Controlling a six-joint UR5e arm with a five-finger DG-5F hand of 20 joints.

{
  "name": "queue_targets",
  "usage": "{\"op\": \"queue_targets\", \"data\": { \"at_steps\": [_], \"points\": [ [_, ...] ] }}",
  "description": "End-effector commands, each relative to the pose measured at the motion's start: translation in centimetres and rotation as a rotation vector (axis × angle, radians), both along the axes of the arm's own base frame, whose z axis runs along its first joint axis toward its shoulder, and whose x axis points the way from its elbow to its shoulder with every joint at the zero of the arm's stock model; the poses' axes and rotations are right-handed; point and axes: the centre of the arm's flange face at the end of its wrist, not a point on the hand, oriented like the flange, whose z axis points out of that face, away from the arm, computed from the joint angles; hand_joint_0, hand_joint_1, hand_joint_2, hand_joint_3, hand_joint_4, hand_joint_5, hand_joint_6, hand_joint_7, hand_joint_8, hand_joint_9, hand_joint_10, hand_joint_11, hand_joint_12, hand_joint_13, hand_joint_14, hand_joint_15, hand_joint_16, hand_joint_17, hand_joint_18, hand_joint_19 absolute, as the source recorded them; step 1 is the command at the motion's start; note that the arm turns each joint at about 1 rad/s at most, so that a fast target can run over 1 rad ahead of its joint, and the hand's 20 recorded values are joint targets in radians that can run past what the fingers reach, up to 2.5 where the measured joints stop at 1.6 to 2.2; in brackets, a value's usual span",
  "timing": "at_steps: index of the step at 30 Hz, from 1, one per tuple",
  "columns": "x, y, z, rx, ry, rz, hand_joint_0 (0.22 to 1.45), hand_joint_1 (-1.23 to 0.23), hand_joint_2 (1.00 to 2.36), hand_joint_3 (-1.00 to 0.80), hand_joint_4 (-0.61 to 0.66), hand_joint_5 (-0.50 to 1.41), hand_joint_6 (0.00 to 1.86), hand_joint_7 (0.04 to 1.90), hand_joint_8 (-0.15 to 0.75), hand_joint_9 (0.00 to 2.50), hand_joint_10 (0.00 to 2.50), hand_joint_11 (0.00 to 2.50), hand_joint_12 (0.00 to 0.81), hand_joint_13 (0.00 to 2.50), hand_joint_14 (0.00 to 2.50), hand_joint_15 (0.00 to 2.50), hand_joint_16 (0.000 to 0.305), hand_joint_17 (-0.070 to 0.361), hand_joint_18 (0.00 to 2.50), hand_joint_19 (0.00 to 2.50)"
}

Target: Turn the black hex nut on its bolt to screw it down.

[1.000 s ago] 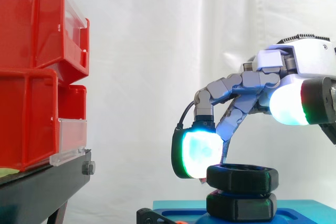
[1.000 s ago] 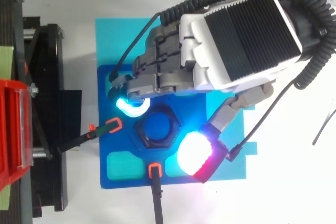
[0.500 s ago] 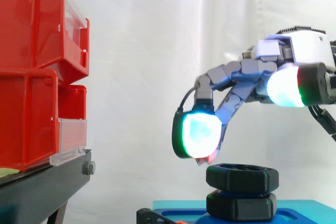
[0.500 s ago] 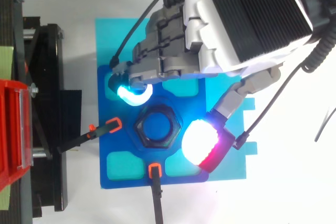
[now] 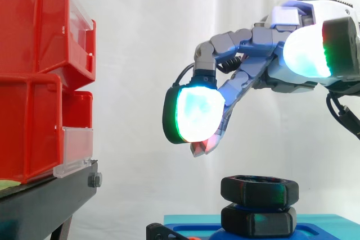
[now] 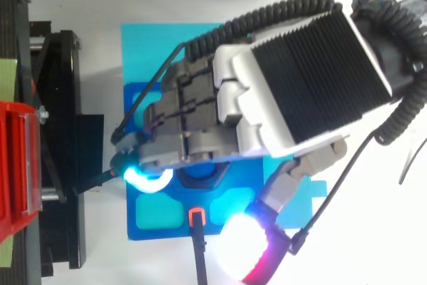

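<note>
- Above the black hex nut (image 5: pixel 259 190), seen from the side, the hand (image 5: pixel 253 40) hangs clear. Its fingers are loosely bent and spread, gripping nothing, probably poised to grip for a turn.
- From overhead, the hand (image 6: pixel 293 91) covers most of the nut (image 6: pixel 200 173) at the middle of the blue fixture (image 6: pixel 160 233), whose clamp (image 6: pixel 195 217) likely stops the work spinning.

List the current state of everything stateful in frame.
hand: open, holding nothing, hovering clear above the nut
black hex nut: untouched, level, atop a lower black hex piece
red bins: stacked on the black stand
blue base plate: flat under the nut
</note>
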Motion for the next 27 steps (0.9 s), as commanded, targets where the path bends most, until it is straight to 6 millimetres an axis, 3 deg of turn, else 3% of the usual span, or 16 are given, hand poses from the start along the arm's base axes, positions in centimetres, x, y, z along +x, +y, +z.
{"op": "queue_targets", "data": {
  "at_steps": [1, 15, 20, 27],
  "points": [
    [0.3, 1.0, 0.0, 0.011, 0.007, -0.02, 0.49, -0.31, 1.0, -0.5, 0.33, -0.14, 0.5, 1.14, 0.373, 0.79, 0.01, 0.55, 0.404, 0.84, 0.01, 0.28, 0.055, 0.125, 0.91, 0.36],
    [0.6, 3.7, -1.9, 0.043, -0.027, -0.044, 0.49, -0.31, 1.0, -0.5, 0.33, -0.14, 0.5, 1.14, 0.374, 0.79, 0.01, 0.55, 0.403, 0.84, 0.01, 0.27, 0.055, 0.124, 0.91, 0.36],
    [1.4, 4.0, -4.8, 0.064, -0.005, -0.036, 0.49, -0.31, 1.0, -0.5, 0.33, -0.14, 0.5, 1.13, 0.375, 0.79, 0.01, 0.53, 0.403, 0.83, 0.01, 0.27, 0.055, 0.125, 0.91, 0.36],
    [1.6, 4.1, -4.6, 0.082, -0.018, -0.031, 0.49, -0.31, 1.0, -0.5, 0.32, -0.15, 0.53, 1.12, 0.373, 0.77, 0.01, 0.53, 0.403, 0.82, 0.01, 0.27, 0.055, 0.124, 0.9, 0.36]
  ]
}}
